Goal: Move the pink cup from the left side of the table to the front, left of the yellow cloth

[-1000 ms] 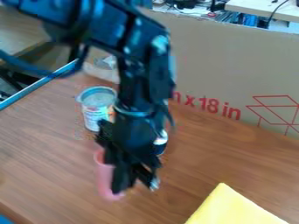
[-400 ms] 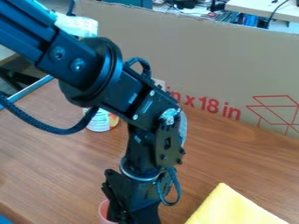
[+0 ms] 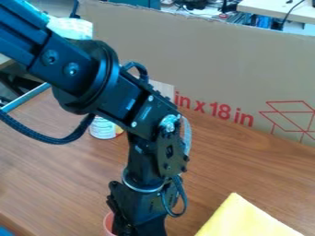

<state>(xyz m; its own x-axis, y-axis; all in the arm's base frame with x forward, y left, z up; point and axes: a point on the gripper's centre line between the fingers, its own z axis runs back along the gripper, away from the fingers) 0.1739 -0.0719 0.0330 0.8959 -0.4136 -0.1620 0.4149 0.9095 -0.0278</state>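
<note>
The gripper (image 3: 140, 226) is held low over the near part of the table (image 3: 55, 184), at the end of the arm (image 3: 77, 73), by which the view is crossed from the upper left. Whether it is open, or closed on something, cannot be told. The pink cup (image 3: 108, 224) is seen just beside the gripper, on its left in the view, toward the table's near edge; it is partly hidden by the gripper, and whether the two are touching cannot be made out. Nearer the table's far left edge, a can (image 3: 102, 130) is set down, its upper part covered by the arm. A yellow cloth (image 3: 243, 219) is laid on the near right part of the table, apart from the gripper. The far edge is lined by a standing cardboard sheet (image 3: 246, 60) marked in red. A blue thing (image 3: 5, 232) is glimpsed by the near left corner.
</note>
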